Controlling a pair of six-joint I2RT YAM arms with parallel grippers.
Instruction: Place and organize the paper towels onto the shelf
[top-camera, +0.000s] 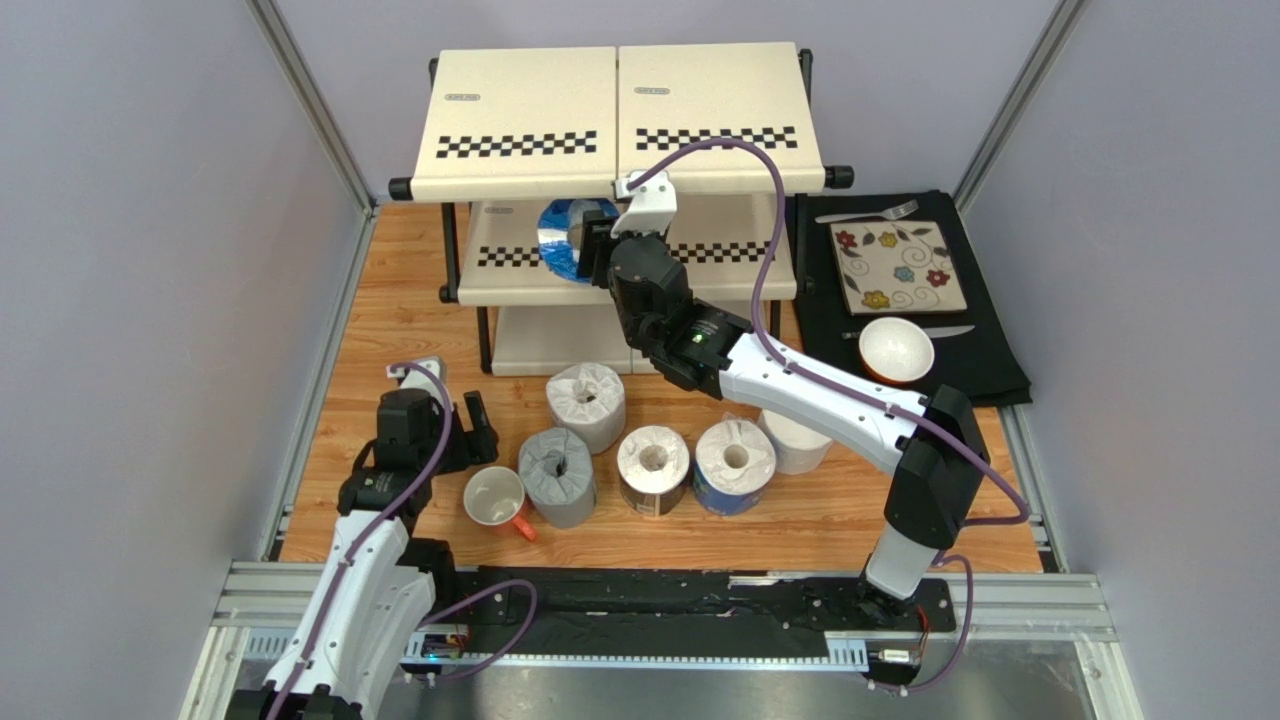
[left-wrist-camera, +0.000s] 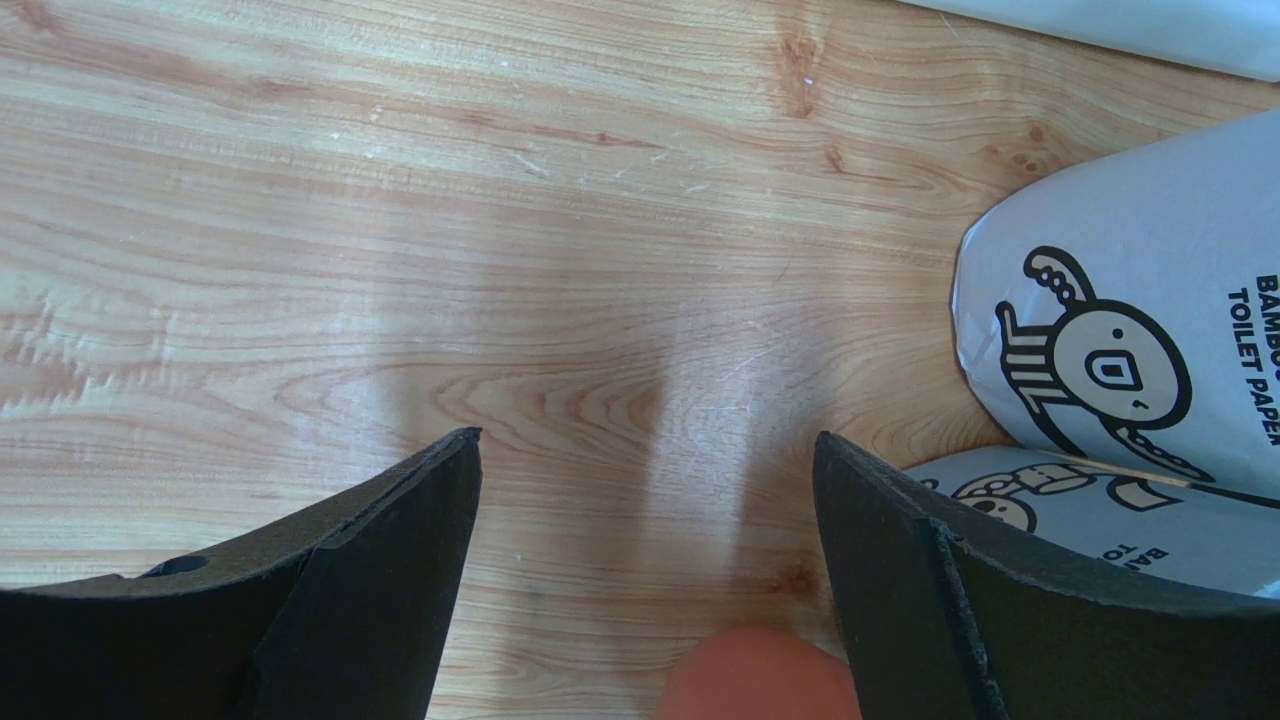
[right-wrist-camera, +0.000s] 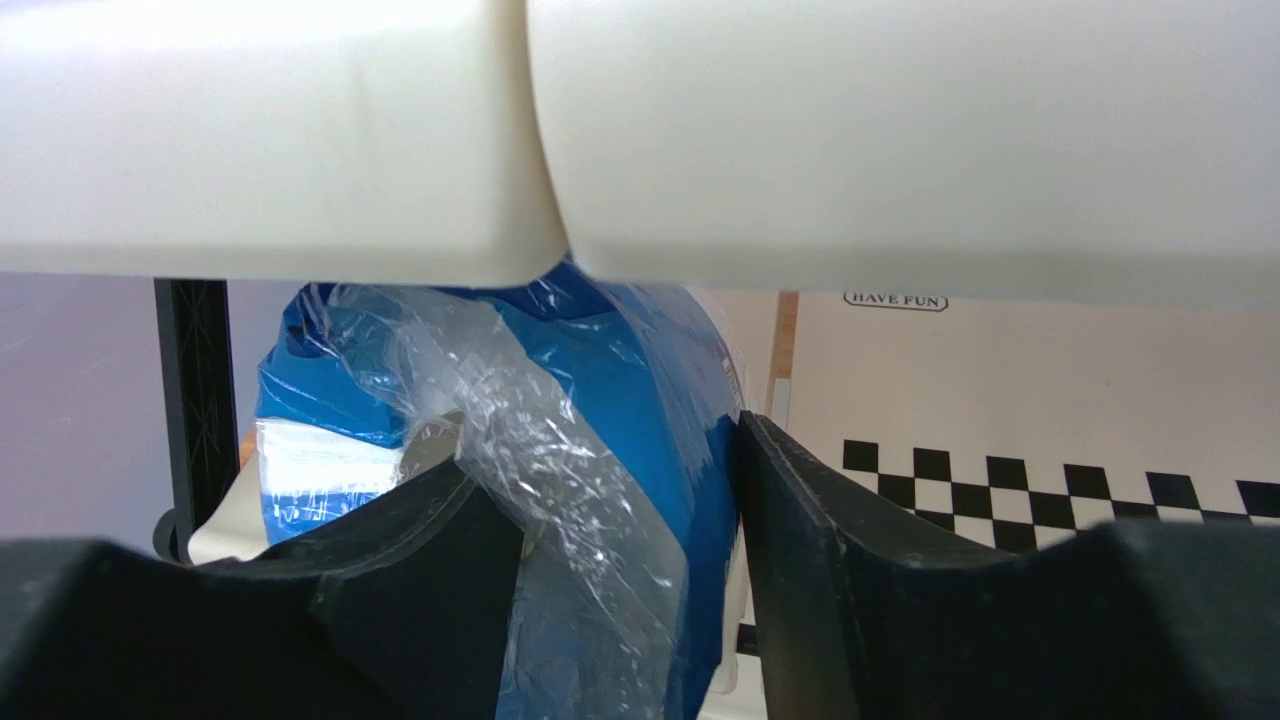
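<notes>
The shelf (top-camera: 616, 113) stands at the back of the table. My right gripper (top-camera: 598, 248) is opening around a blue-wrapped paper towel roll (top-camera: 565, 237) at the left of the shelf's middle tier. In the right wrist view the blue roll (right-wrist-camera: 631, 375) sits between my fingers, under the top panel (right-wrist-camera: 751, 135). Several rolls stand upright on the table: a pale one (top-camera: 586, 402), a grey one (top-camera: 558, 473), a dark-wrapped one (top-camera: 654, 468), a blue-printed one (top-camera: 735, 462) and a white one (top-camera: 796, 443), partly hidden by my right arm. My left gripper (top-camera: 469, 428) is open and empty just above the wood (left-wrist-camera: 646, 443), left of the grey roll (left-wrist-camera: 1127, 360).
A white mug with an orange handle (top-camera: 496, 495) stands just in front of my left gripper; its handle shows in the left wrist view (left-wrist-camera: 759, 675). A black mat (top-camera: 902, 300) with a floral tile, cutlery and a bowl (top-camera: 896, 348) lies right of the shelf.
</notes>
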